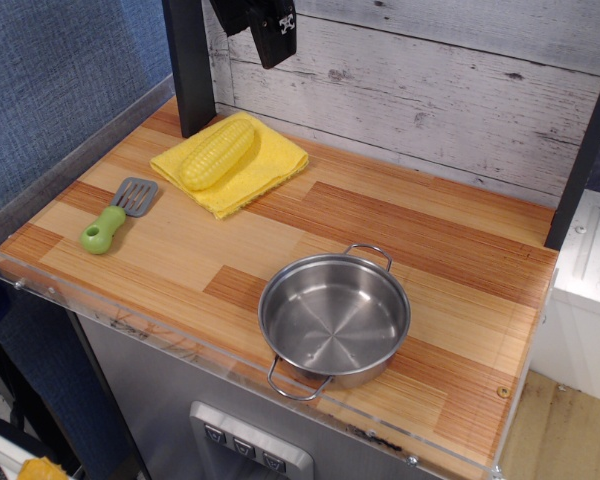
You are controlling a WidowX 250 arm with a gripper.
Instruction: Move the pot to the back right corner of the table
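Observation:
The shiny steel pot (334, 318) with two wire loop handles stands upright and empty on the striped wood table (430, 235), near the front edge, right of centre. My gripper (272, 30) is a black piece at the top of the view, high above the table's back left part and far from the pot. Its fingertips do not show clearly, so I cannot tell whether it is open or shut. It holds nothing that I can see.
A yellow cloth (250, 170) with a corn cob (216, 153) on it lies at the back left. A grey spatula with a green handle (115, 215) lies at the left. A black post (188, 65) stands at the back left. A white plank wall runs behind.

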